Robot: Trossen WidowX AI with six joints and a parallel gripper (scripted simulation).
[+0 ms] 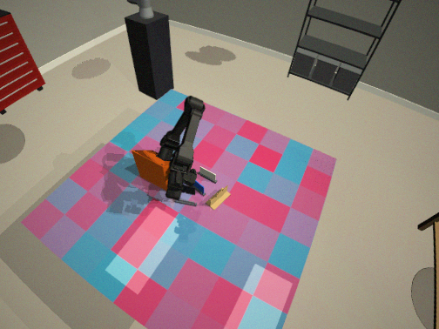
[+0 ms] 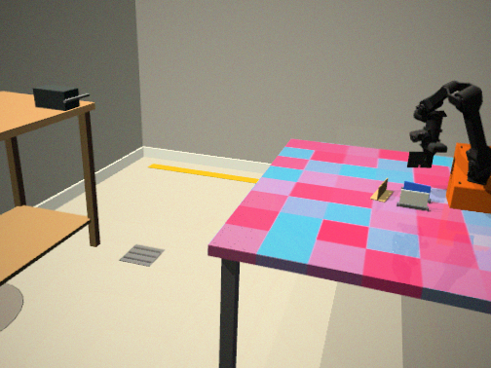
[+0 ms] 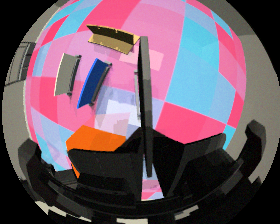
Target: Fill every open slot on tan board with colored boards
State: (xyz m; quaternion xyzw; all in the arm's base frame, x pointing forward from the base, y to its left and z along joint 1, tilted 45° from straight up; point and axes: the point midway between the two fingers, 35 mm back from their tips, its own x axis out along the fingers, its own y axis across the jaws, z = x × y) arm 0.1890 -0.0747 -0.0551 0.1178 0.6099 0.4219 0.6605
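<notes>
Black board [image 2: 417, 159] [image 3: 144, 85] is pinched in the claw [image 2: 430, 151] [image 3: 149, 162] – upright above the desk [image 2: 341, 237] [image 3: 195, 75], probably so its notch can meet the tan board [image 1: 218, 198] [image 2: 383, 193] [image 3: 111, 40].

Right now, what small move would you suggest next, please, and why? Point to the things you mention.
Probably carry the black board [image 2: 420, 159] [image 3: 145, 90] toward the tan board [image 1: 218, 198] [image 2: 382, 193] [image 3: 113, 39], staying raised: the gripper [image 3: 146, 155] holds it above the table, and the tan board stands off to one side.
</notes>
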